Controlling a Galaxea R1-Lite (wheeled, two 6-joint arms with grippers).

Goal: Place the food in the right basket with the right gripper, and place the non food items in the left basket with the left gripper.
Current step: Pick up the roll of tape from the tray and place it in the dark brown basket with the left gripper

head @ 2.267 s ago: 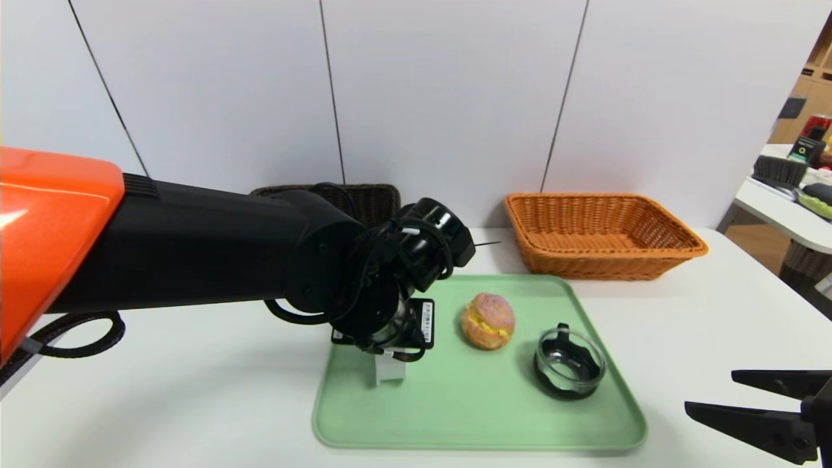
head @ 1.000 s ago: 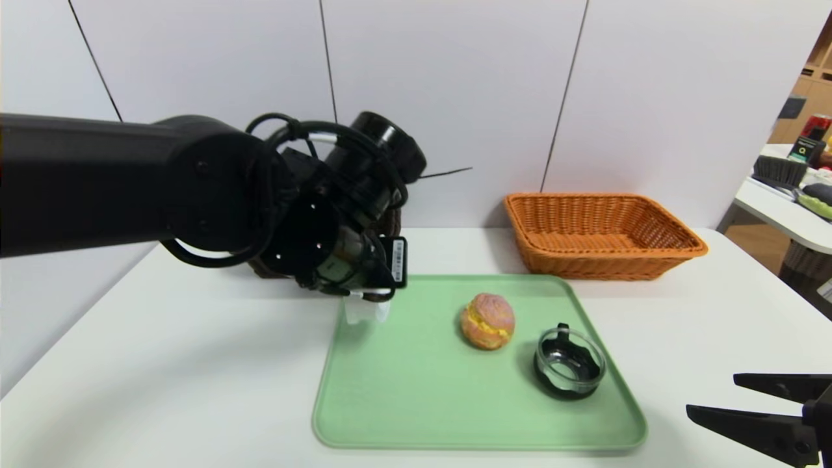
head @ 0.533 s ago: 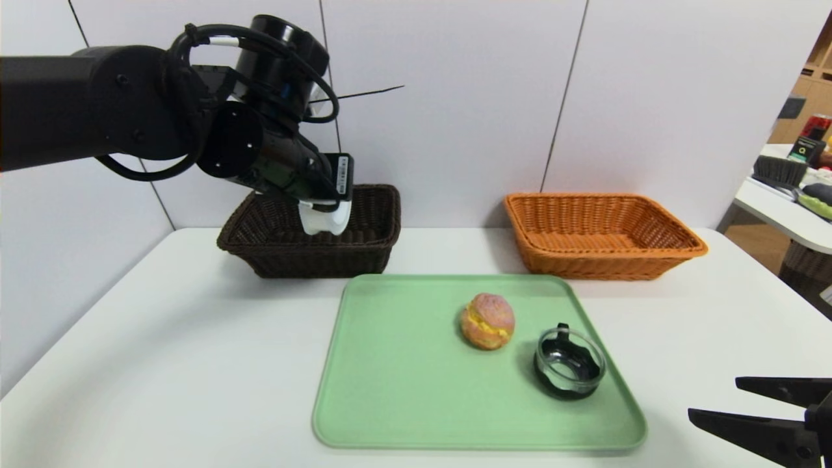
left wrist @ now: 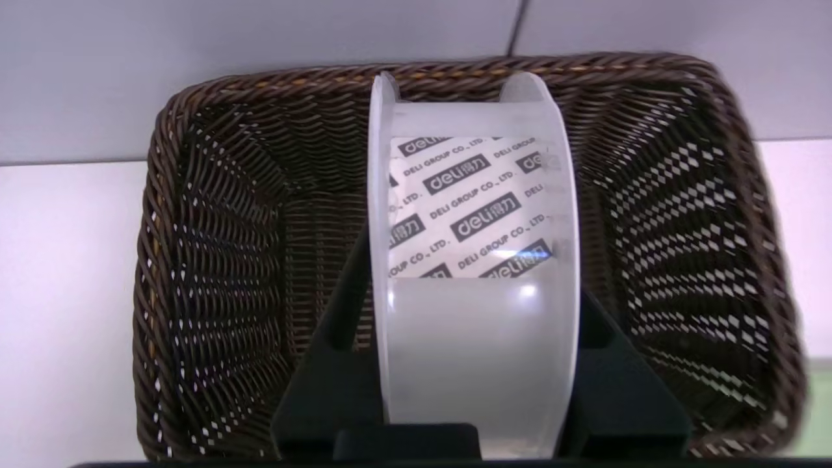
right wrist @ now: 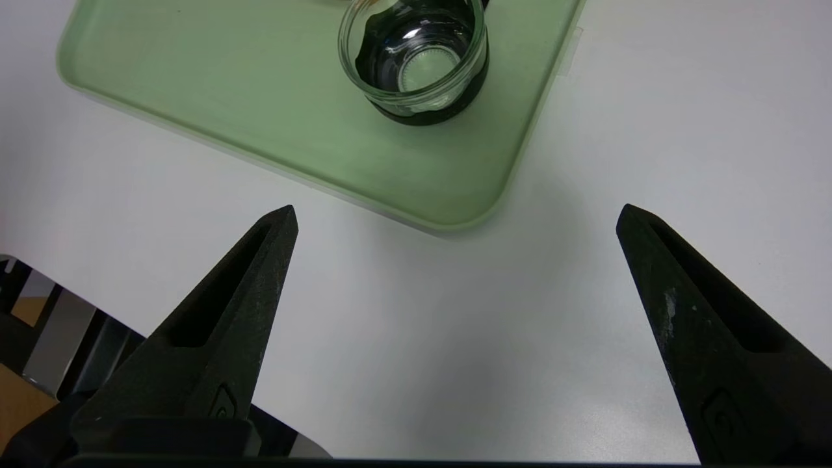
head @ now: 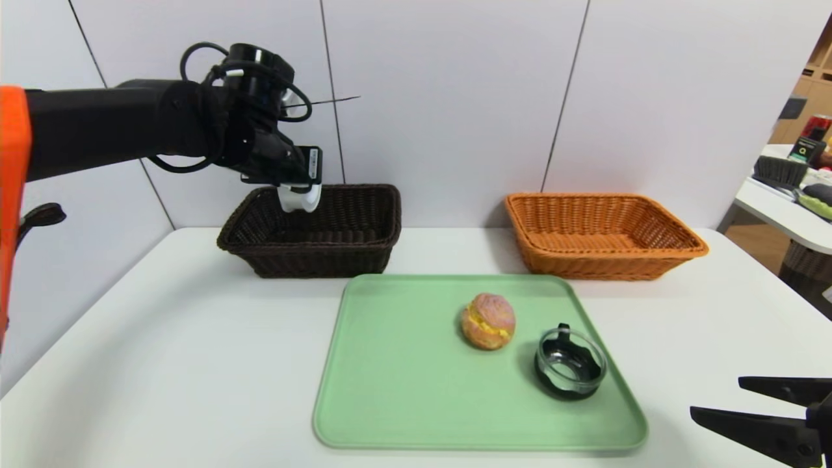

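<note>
My left gripper (head: 298, 192) is shut on the white ring-shaped roll (head: 299, 199), holding it on edge just above the open dark brown left basket (head: 312, 259). In the left wrist view the roll (left wrist: 474, 260) sits between the two black fingers (left wrist: 344, 312), with the basket floor (left wrist: 214, 260) below. The pinkish-brown bun (head: 488, 320) and the black-rimmed glass dish (head: 570, 371) rest on the green tray (head: 403, 390). The orange right basket (head: 604, 263) stands empty at the back right. My right gripper (head: 715, 395) hovers open at the front right, near the tray corner, with the dish (right wrist: 413, 58) ahead.
The tray (right wrist: 260, 123) lies in the middle of the white table, in front of both baskets. A white panelled wall runs behind the baskets. A second table with clutter (head: 796, 188) stands off to the far right.
My left arm has lifted the white roll off the tray and carried it back and left, over the dark brown basket. The right gripper, bun and dish have stayed put.
</note>
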